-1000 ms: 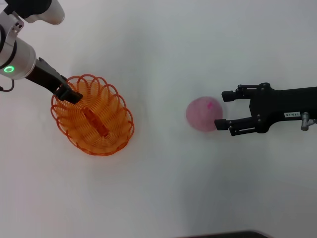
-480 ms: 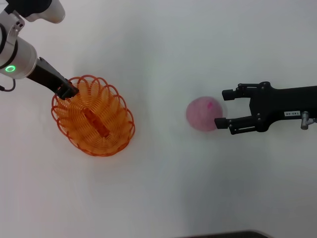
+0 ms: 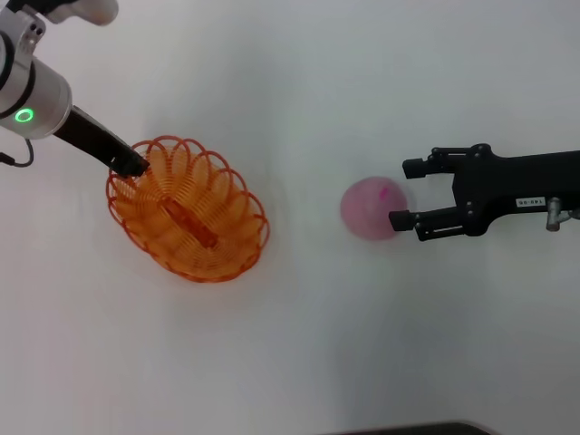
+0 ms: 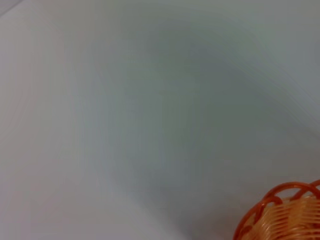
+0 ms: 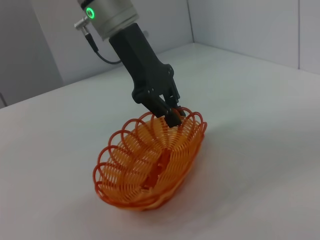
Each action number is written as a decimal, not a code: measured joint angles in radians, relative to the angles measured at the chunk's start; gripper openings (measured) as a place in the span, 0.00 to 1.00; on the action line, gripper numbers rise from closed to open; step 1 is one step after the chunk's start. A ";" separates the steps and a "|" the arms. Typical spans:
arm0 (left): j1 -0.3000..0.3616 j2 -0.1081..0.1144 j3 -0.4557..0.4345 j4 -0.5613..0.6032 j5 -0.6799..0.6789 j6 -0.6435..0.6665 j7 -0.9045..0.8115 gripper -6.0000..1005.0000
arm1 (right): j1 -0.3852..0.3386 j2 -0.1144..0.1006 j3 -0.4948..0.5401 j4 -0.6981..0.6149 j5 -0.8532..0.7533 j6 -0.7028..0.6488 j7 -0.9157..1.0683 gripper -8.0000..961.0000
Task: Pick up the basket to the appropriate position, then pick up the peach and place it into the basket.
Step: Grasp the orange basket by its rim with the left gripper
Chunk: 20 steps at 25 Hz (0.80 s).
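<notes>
the left gripper (image 3: 132, 166) is pinched on one rim loop of the orange wire basket (image 3: 190, 217), which seems tilted, so it could twist free. the right gripper (image 3: 401, 194) waits open, holding nothing, at the pink peach (image 3: 370, 207) on the white table (image 3: 299, 344), well apart from the basket.

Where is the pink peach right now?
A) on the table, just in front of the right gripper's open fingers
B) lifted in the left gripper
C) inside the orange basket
A: the peach rests on the table by the open right gripper, apart from the basket.
</notes>
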 joint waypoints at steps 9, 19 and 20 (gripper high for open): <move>-0.021 0.002 -0.073 0.068 -0.011 0.179 -0.115 0.14 | 0.008 0.000 -0.001 -0.007 0.000 -0.005 0.017 0.92; -0.008 0.005 -0.336 0.116 -0.078 0.315 -0.158 0.07 | 0.013 0.005 -0.001 -0.009 0.006 0.000 0.025 0.91; 0.001 0.005 -0.347 0.116 -0.093 0.319 -0.163 0.07 | 0.014 0.006 -0.001 -0.009 0.007 0.000 0.026 0.91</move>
